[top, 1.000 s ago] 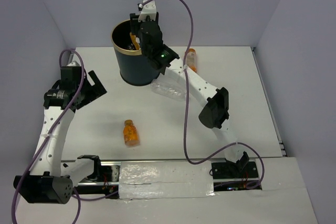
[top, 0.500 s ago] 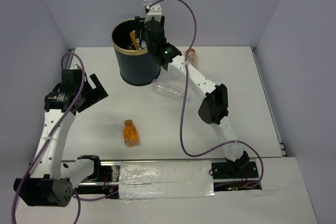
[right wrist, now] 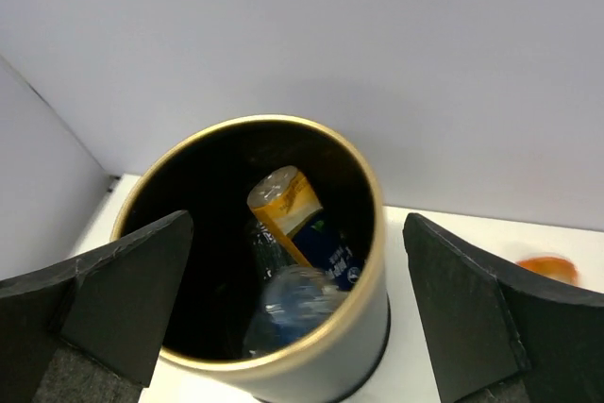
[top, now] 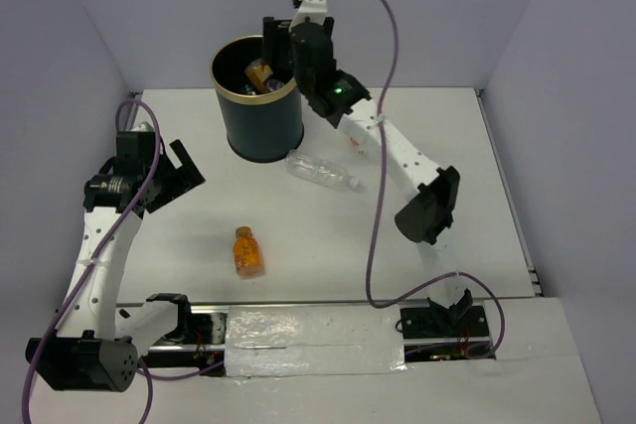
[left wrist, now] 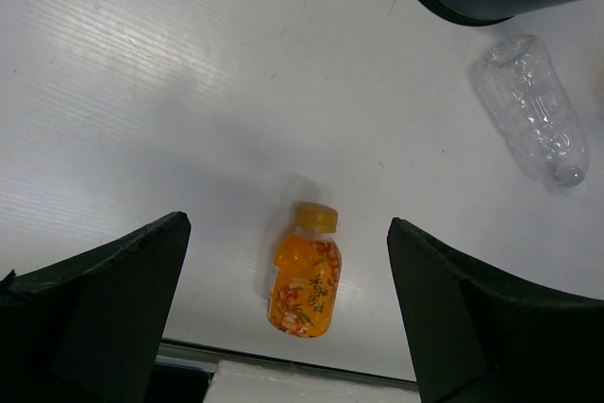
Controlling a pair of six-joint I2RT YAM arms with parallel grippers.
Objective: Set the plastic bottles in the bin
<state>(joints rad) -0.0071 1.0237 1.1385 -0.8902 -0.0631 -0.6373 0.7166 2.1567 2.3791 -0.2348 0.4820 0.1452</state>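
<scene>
Right tool (top: 281, 50) spread over bin (top: 260, 134), clear bottle (top: 323, 173) by base, perhaps touching

You have a white table (top: 467, 235) under everything, and in the left wrist view you can see fine parallel ridges running across its surface. Pale lavender-grey panels close it in on three sides: the back wall (top: 427, 17), the left wall (top: 50, 76) and the right wall (top: 581, 146), each meeting the table at a plain seam. Along the near edge you'll find a dark rail (top: 211, 330), with a wide strip of shiny, wrinkled silver tape (top: 313, 340) laid across its middle stretch.
</scene>
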